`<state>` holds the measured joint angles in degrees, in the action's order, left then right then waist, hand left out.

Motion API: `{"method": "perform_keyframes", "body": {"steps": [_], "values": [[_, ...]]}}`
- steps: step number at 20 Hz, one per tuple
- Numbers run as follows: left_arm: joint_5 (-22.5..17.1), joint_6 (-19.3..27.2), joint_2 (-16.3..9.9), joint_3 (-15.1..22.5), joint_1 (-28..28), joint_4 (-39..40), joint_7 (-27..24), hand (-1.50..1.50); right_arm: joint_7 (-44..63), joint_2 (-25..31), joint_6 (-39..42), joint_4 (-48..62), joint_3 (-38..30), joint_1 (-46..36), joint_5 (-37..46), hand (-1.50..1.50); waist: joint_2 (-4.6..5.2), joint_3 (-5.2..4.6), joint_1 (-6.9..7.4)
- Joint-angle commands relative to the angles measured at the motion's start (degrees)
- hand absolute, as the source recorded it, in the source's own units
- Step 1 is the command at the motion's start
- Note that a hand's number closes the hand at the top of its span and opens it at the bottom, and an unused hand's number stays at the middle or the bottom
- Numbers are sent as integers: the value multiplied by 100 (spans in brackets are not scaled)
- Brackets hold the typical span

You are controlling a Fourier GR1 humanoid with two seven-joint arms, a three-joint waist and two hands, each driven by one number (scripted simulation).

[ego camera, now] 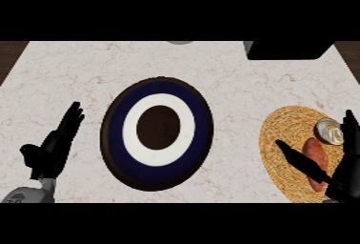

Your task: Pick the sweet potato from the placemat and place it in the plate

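At lower right, the right hand (342, 178) is spreading its fingers wide around the reddish-brown sweet potato (315, 155) lying on the round woven straw placemat (278, 143), beside the dark-rimmed blue-and-white plate (156, 134).

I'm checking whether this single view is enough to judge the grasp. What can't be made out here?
- Sweet potato: head view, its middle is hidden by the right hand, so contact is unclear.
- Round silvery object on the placemat: partly behind a finger, identity unclear.
- Dark box and grey object: cut off at the top edge.
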<state>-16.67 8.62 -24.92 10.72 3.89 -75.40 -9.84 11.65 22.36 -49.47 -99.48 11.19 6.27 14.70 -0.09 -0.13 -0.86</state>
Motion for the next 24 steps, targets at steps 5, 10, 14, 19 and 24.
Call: {"method": "perform_keyframes", "body": {"steps": [5,10,14,19,24], "values": [[63,-30,44,-44,-68,-48,-8,0,2323,1219,1091,-1071,55,1146,1021,-150,-8,-16,-18],[127,-66,52,-8,78,-108,124,0,3797,1787,2365,-1498,220,944,1133,-150,18,-9,103],[119,-316,102,-154,-173,128,-304,0,4635,1631,2908,-1805,249,629,995,-150,16,4,114],[340,-94,369,-150,232,147,51,0,4874,1820,3596,-1747,-171,647,606,-150,12,10,69],[406,-331,336,-290,-12,253,-261,0,5013,1660,3908,-1436,-66,708,799,-150,15,9,83]]}}
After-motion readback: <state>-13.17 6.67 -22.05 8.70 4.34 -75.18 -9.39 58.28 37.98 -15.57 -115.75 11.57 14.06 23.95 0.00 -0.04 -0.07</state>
